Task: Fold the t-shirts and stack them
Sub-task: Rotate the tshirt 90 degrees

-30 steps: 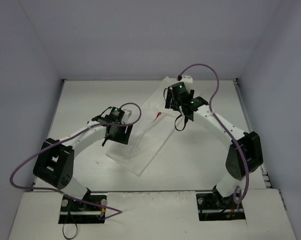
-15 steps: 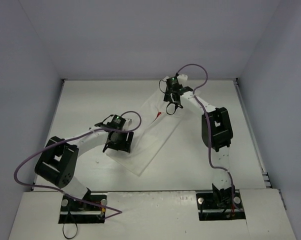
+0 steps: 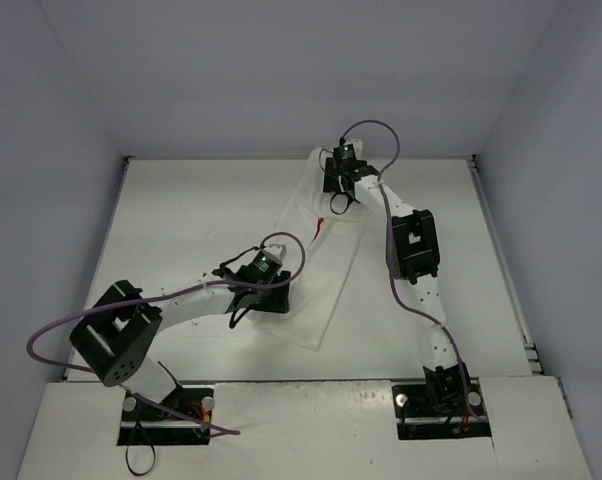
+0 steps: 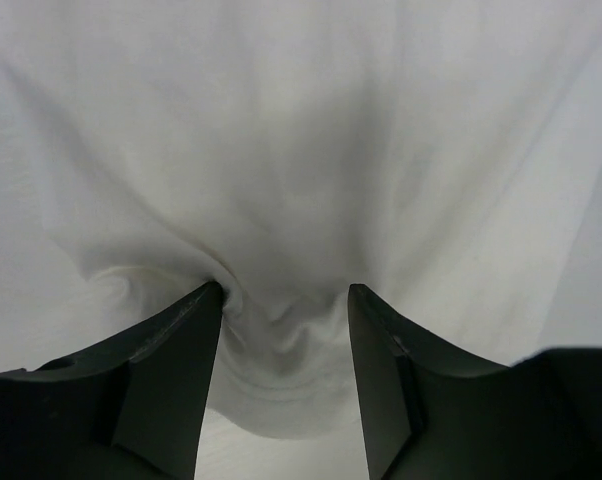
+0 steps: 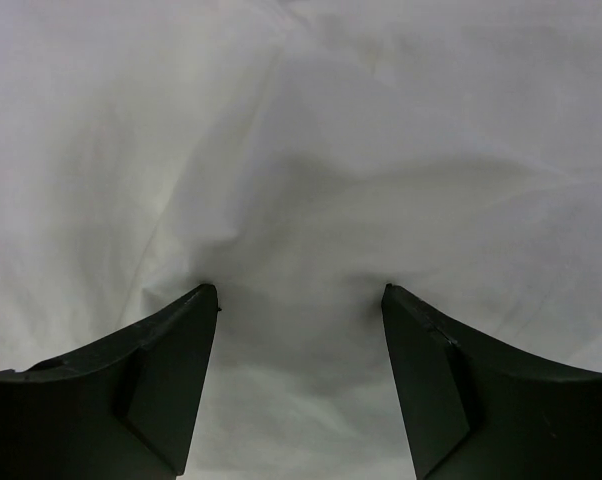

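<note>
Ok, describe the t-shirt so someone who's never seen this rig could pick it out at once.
Start at the white table that fills the top view. A long white cloth lies slantwise on it, from the far middle toward the near edge: that is the t-shirt. It is the only soft, creased thing there, with a small red mark showing in its far half.

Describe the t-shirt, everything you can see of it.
The t-shirt is white, soft, cotton-looking cloth, folded into a long strip lying slantwise on the table, a sliver of red print showing near its far end. The left gripper is open over bunched cloth at its near end, the right gripper at its far end.
</note>
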`<state>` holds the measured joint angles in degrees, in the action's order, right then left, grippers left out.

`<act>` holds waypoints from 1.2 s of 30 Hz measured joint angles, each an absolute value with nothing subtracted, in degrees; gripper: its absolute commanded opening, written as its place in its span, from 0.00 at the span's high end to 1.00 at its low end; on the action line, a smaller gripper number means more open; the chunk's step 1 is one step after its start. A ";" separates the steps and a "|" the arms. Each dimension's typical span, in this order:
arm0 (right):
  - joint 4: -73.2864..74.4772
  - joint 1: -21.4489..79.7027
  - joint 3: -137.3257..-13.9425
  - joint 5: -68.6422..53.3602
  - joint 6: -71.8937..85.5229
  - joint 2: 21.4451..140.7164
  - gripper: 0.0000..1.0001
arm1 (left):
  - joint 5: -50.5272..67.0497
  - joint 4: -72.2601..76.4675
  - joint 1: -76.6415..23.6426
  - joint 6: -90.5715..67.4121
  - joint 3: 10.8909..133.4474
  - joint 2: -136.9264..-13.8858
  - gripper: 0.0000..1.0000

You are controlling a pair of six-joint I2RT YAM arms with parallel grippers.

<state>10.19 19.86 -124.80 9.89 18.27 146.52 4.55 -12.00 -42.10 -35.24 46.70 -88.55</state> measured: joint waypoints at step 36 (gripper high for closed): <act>10.74 20.50 -45.31 3.28 25.71 62.98 0.59 | -4.68 -31.26 -48.04 -49.68 39.13 -57.72 0.22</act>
